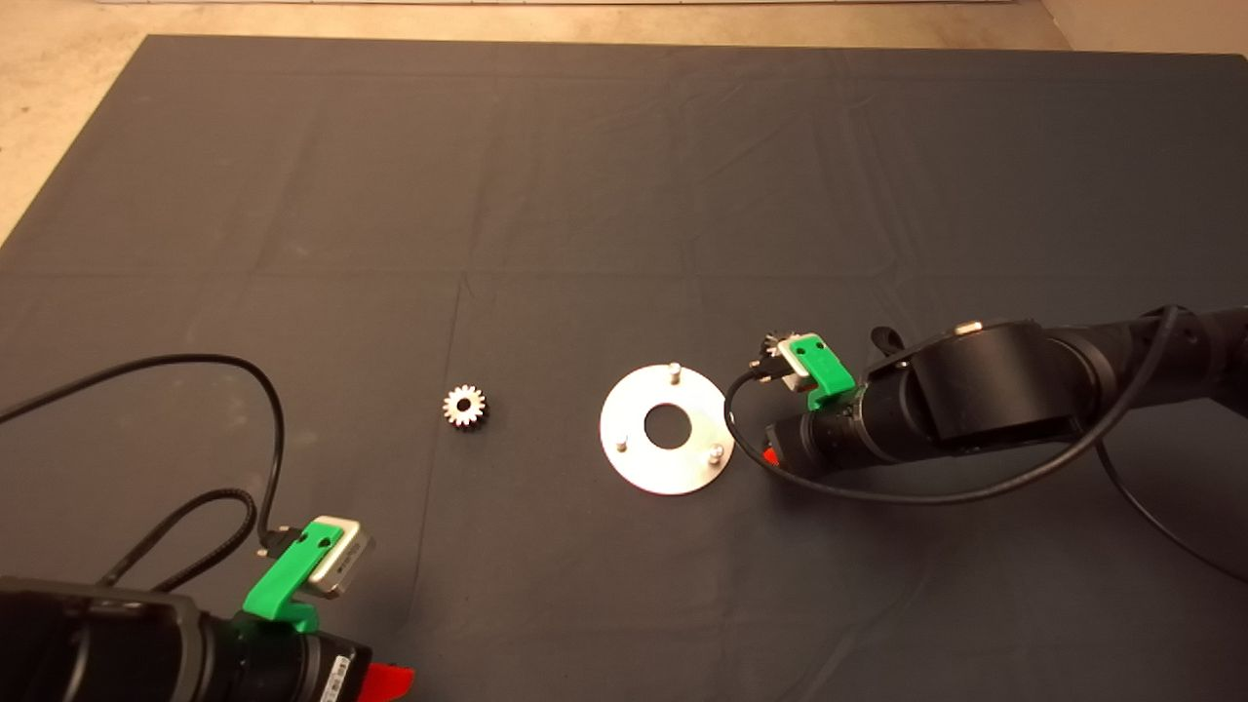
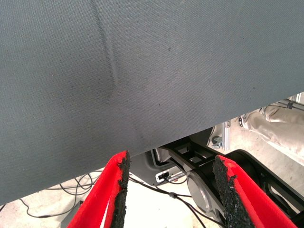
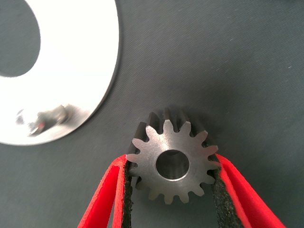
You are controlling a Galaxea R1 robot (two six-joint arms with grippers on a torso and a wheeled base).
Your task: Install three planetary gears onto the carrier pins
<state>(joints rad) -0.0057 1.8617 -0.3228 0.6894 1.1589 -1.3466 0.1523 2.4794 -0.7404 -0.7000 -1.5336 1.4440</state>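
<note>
My right gripper [image 3: 171, 162] is shut on a steel planetary gear [image 3: 187, 142], its pads [image 3: 124, 190] pressing the teeth on both sides. The gear is just beside the silver disc [image 3: 80, 61], near one carrier pin [image 3: 50, 116]. In the head view the disc [image 1: 639, 405] lies mid-mat with three bare carrier pins [image 1: 673, 370] [image 1: 620, 444] [image 1: 717, 453]. The right gripper [image 1: 780, 444] is at the disc's right edge and hides its gear. Another planetary gear [image 1: 464, 406] lies flat, left of the disc. The left gripper [image 2: 171, 190] is open and parked at the lower left.
A small toothed shape [image 1: 773, 342] peeks out behind the right wrist camera [image 1: 804, 359]; I cannot tell what it is. Black cables loop over the mat [image 1: 624, 175] near both arms. In the left wrist view, floor, cables and a person's leg [image 2: 278, 121] show beyond the mat's edge.
</note>
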